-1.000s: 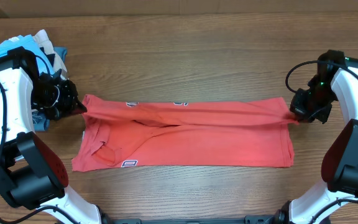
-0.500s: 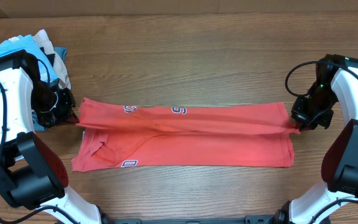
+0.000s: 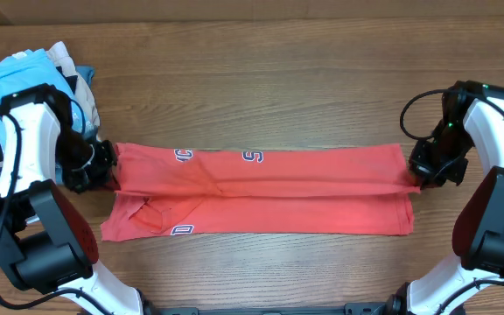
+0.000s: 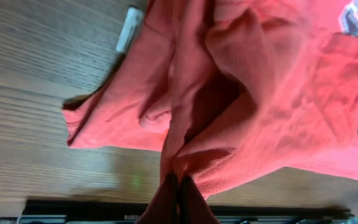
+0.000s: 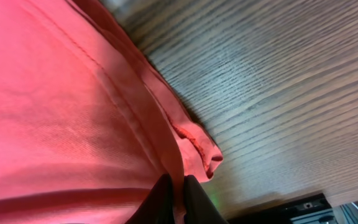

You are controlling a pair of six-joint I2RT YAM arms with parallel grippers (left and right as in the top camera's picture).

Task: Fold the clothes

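The coral-red T-shirt lies stretched lengthwise on the wooden bench, with a long crease running between its two ends; navy-and-white lettering shows along its far edge. The left gripper is at the shirt's left end, jaws closed narrow on a bunched ridge of cloth; in the left wrist view the fabric gathers into them, though the tips seem mostly buried in it. The right gripper is at the shirt's right end, jaws pinched tight on the crease about midway between the corners. A white label pokes out at the shirt's edge; a heap of other garments sits beyond the shirt's left end.
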